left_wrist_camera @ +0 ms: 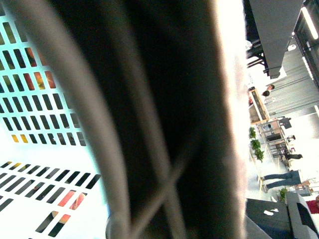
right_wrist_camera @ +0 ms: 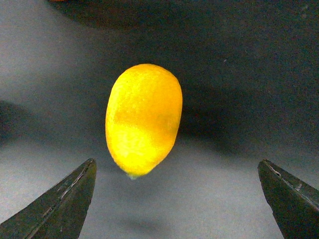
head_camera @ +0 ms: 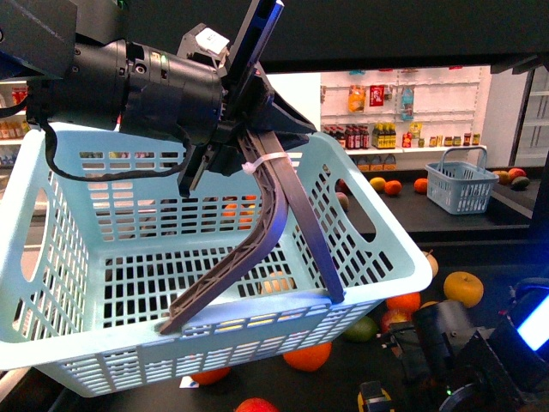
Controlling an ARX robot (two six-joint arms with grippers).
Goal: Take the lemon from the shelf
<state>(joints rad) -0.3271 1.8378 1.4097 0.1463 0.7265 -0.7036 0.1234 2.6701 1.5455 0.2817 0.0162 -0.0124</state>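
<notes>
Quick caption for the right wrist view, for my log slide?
Open right gripper lined up on the lemon, which lies untouched on the dark shelf.

Black arm point(head_camera: 146, 86), cable point(head_camera: 50, 146) (looped) — dark hand point(right_wrist_camera: 177, 164)

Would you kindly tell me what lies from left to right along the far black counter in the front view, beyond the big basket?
yellow fruit → orange fruit → second orange fruit → small blue basket → red fruit

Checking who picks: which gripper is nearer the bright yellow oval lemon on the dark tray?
Right. The right gripper hangs open just short of the lemon; the left gripper is shut on the grey handle of the pale blue basket.
</notes>
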